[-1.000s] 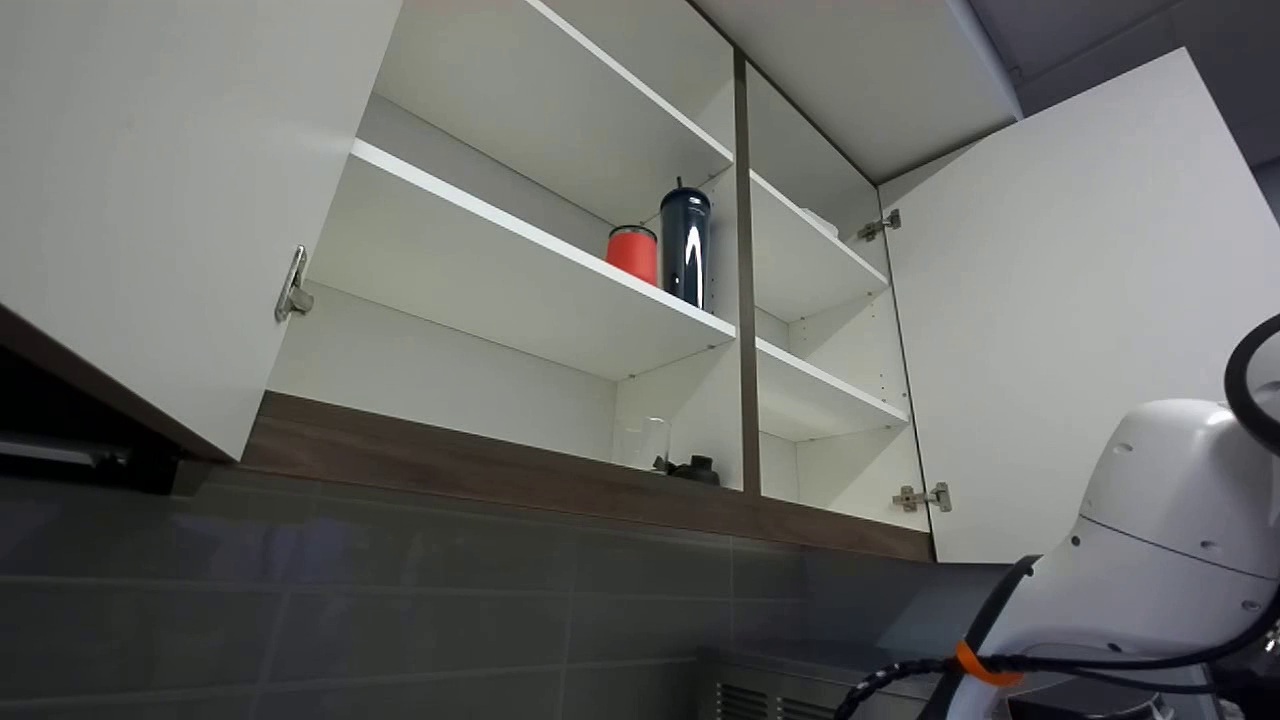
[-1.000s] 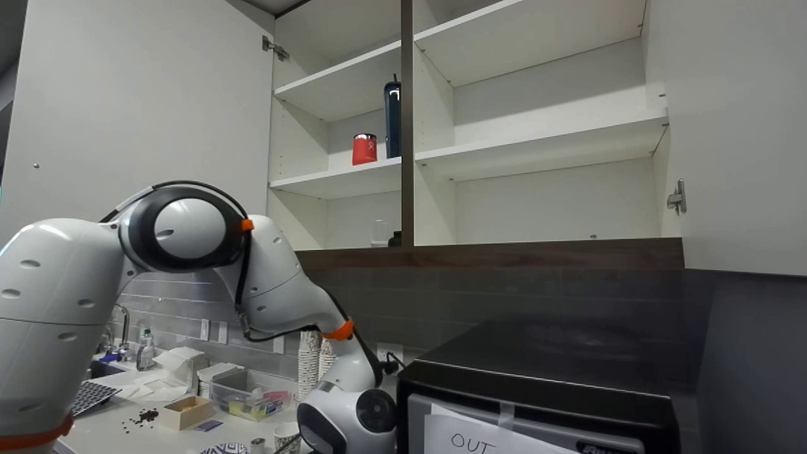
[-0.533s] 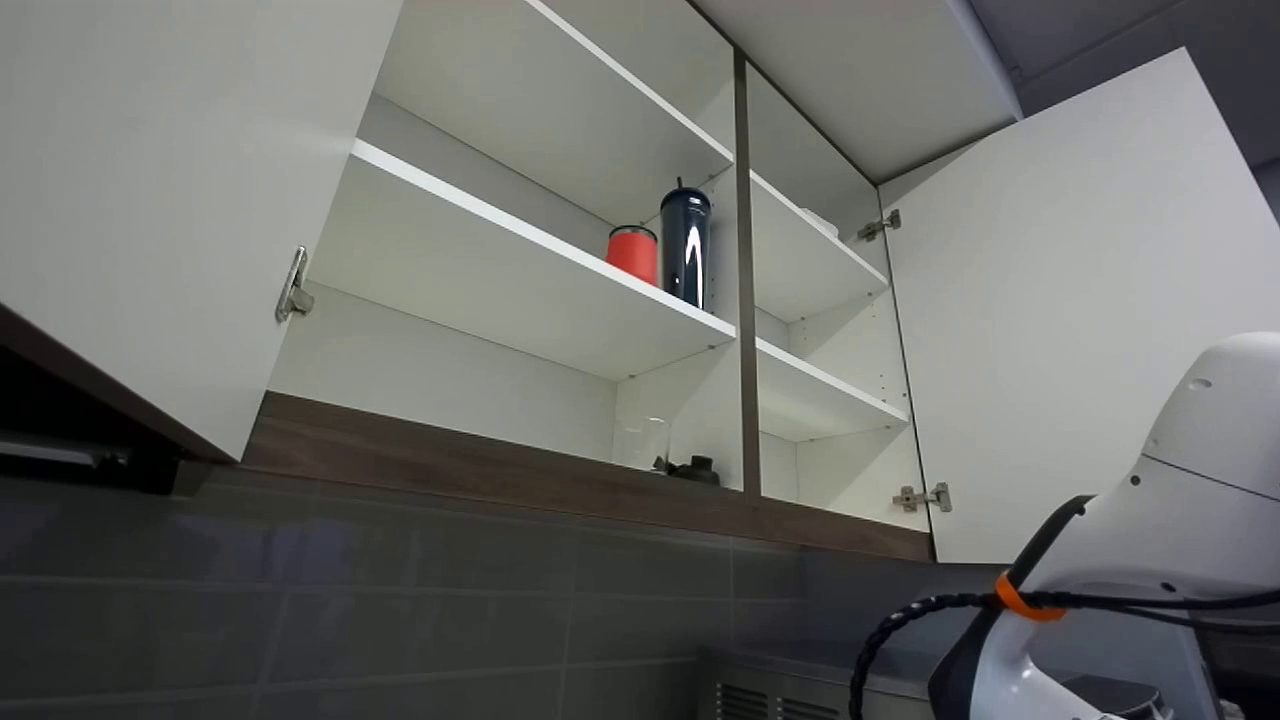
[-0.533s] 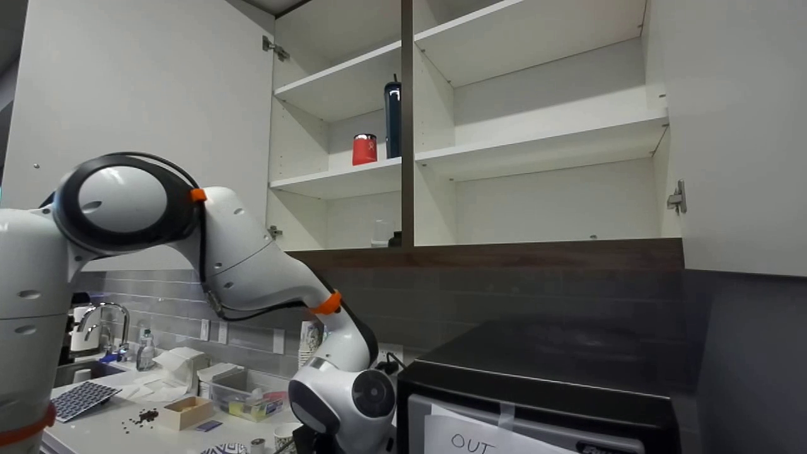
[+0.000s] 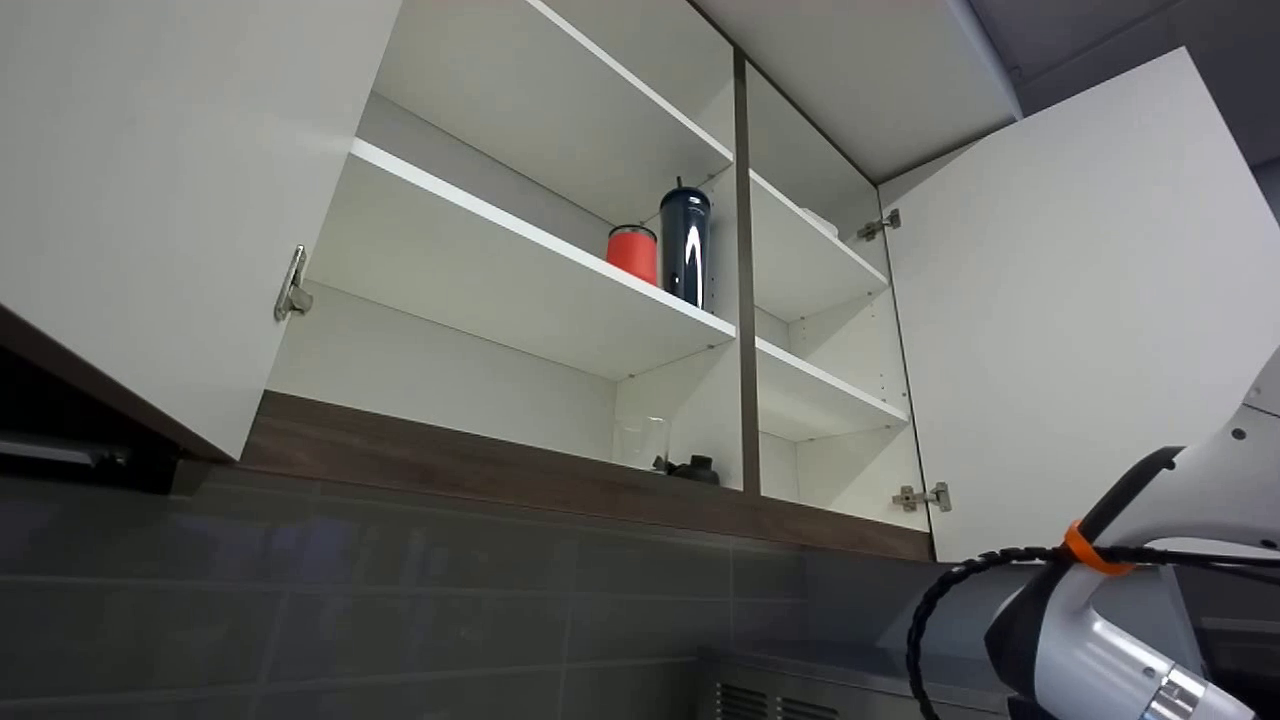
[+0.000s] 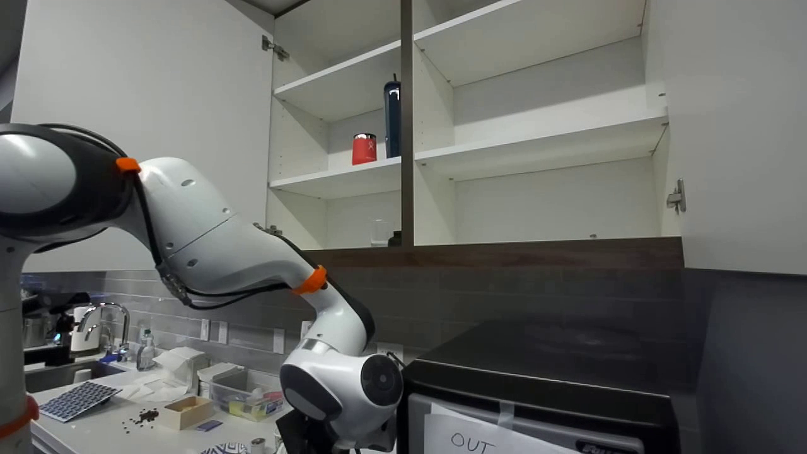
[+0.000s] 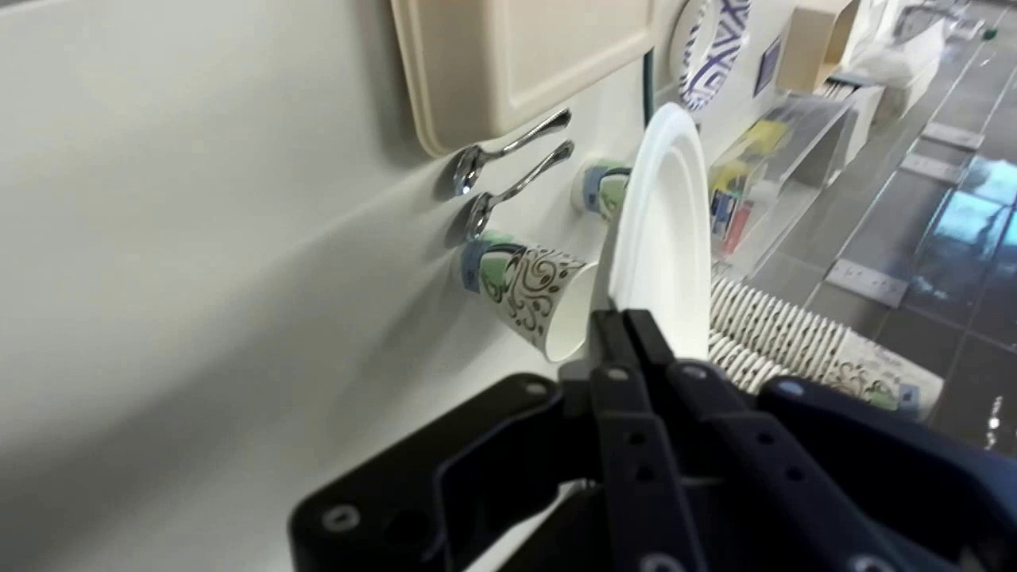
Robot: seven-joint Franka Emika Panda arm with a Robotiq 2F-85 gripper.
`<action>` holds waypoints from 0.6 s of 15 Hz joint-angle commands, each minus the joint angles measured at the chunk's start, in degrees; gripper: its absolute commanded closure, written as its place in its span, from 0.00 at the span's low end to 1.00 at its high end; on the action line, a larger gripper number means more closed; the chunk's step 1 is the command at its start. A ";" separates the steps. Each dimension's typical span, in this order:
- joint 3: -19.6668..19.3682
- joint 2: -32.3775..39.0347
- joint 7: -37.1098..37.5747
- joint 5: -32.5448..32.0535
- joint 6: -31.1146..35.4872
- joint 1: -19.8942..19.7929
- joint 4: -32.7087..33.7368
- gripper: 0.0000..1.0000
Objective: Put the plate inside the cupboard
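Note:
The plate [image 7: 671, 238] is white and seen nearly edge-on in the wrist view, extending beyond the fingertips. My gripper [image 7: 632, 327] is shut on its rim, with the fingers close together. The plate is tilted on edge above the counter, beside a paper cup. The plate and my fingertips are out of view in one exterior view. The cupboard shows in both exterior views, with its brown bottom edge [image 5: 500, 470] and white shelves [image 6: 542, 142]. Its doors stand open. My arm's wrist [image 6: 343, 391] is low, below the cupboard and beside the black microwave-like appliance.
A red cup [image 6: 364, 149] and dark bottle [image 6: 392, 120] stand on a cupboard shelf. The black appliance [image 6: 536, 366] is beside the wrist. On the counter are paper cups [image 7: 528, 290], stacked cups [image 7: 802, 342], spoons [image 7: 516, 187], a beige tray [image 7: 556, 56] and a clear bin [image 7: 783, 175].
In an exterior view my elbow has swung left and up, and the wrist has risen slightly. In an exterior view the forearm has shifted right. The cupboard and its contents have not moved.

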 commanded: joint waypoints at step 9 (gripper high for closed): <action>-0.56 -7.92 0.20 -7.15 -15.76 3.38 2.54 0.96</action>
